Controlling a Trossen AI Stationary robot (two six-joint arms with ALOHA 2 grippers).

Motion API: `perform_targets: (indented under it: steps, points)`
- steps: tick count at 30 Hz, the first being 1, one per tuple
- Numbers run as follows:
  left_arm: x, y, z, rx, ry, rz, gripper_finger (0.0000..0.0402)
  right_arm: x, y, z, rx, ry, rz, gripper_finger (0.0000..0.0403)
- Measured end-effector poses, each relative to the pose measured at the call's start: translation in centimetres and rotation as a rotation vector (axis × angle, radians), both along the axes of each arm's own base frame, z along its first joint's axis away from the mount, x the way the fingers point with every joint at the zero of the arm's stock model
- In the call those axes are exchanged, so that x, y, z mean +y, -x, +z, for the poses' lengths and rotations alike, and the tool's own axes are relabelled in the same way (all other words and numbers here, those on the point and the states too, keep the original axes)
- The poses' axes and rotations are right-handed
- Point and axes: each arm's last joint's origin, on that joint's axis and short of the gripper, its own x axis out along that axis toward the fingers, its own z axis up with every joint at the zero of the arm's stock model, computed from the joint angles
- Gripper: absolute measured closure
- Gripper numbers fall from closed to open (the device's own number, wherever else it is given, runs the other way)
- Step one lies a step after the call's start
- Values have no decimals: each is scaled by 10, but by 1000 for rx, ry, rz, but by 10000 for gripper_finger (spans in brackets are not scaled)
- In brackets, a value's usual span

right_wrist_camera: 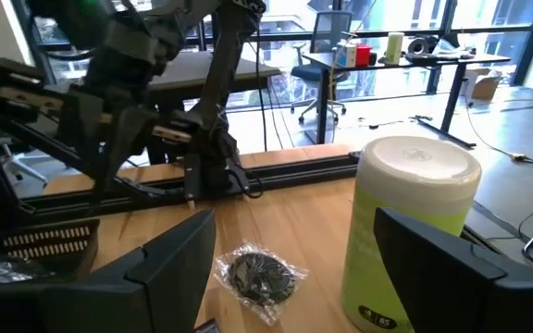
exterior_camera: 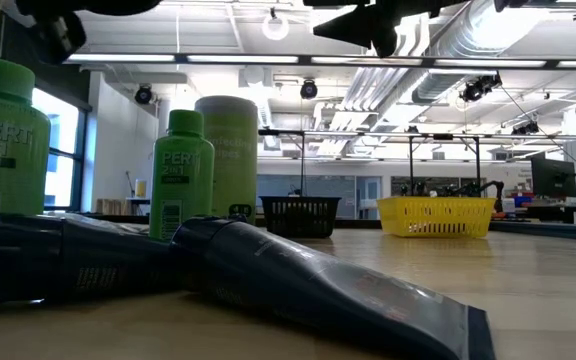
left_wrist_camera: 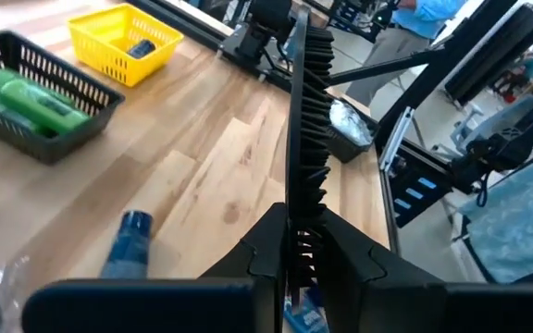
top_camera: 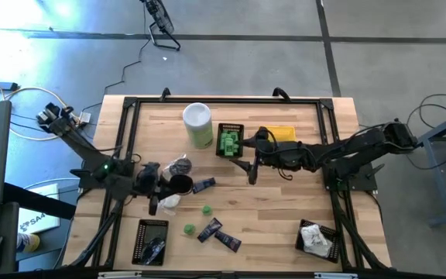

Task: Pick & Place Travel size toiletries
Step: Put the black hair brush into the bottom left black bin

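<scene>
My left gripper (top_camera: pixel 155 203) is at the table's left, shut on a black hairbrush (left_wrist_camera: pixel 305 120). My right gripper (top_camera: pixel 250 167) hovers open and empty over the middle of the table, in front of the black basket (top_camera: pixel 230 140) that holds green bottles; in its wrist view its fingers stand wide apart (right_wrist_camera: pixel 294 268). Navy tubes (top_camera: pixel 204 185) (top_camera: pixel 210 230) (top_camera: pixel 228 240), two little green bottles (top_camera: pixel 206 209) (top_camera: pixel 188 229), a white packet (top_camera: pixel 169 201) and a clear packet with a dark round piece (right_wrist_camera: pixel 259 273) lie on the wood. My left gripper pinches one end of the hairbrush (left_wrist_camera: pixel 301 217) between its two fingers (left_wrist_camera: pixel 266 250). The hairbrush stands on edge and juts out past the fingertips in line with them, its bristles to one side. It is held clear of the table.
The tall white-and-green canister (top_camera: pixel 197 124) stands at the far middle, the yellow basket (top_camera: pixel 281 136) to its right. A black basket (top_camera: pixel 152 242) sits near left, and another with white packets (top_camera: pixel 316 236) near right. A black frame (top_camera: pixel 223 101) borders the table.
</scene>
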Motion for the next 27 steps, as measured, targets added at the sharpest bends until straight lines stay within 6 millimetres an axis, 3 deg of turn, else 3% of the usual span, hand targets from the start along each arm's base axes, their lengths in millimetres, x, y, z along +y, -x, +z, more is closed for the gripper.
perform_targets:
  steps: [9, 17, 27]
  points:
    - [-33, 3, -23, 65, 84, 6, 370, 4, 0, -2, 6, -81, 31, 117]
    - [-63, 9, -45, 171, 275, -29, 376, 8, -3, -8, 13, -157, 59, 117]
    - [-93, 22, -10, 298, 368, -211, 377, 10, -10, -17, 18, -169, 57, 117]
